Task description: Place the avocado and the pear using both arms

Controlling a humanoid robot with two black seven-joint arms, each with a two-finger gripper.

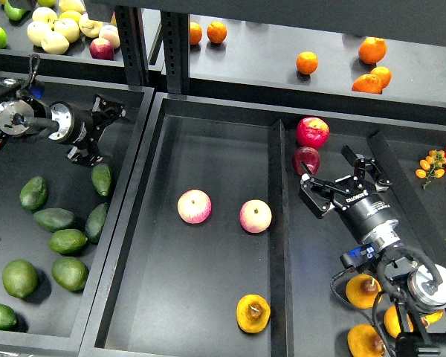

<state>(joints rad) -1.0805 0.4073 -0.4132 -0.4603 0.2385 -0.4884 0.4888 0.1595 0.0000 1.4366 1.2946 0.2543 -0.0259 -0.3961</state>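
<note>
I am looking down on three black bins. The middle bin (208, 149) is the biggest and holds two pink-yellow apples (195, 206) plus one pear lying near its front edge, dimple up. More pears (363, 289) sit in the right bin under my right arm, partly hidden by it. The left bin (126, 111) holds a heap of avocados; the darker, elongated ones lie along its right side, and the avocado (101, 179) nearest my left arm is just below the left claw (110, 113).

The left claw hangs over the top of the left bin with nothing between its fingers; it is seen side-on, spread wide open. The right claw (342, 169) is spread wide and empty, just beside a dark red apple (306, 159) but not touching it.

I judge the avocado firm and fairly light, with dull skin that should give decent friction. Its taper means I would close across the thick middle, not the narrow end, or it may squirt out. The pear looks heavier, round and smooth, likely to rock; I would straddle its widest girth and squeeze gently, since ripe flesh bruises.
</note>
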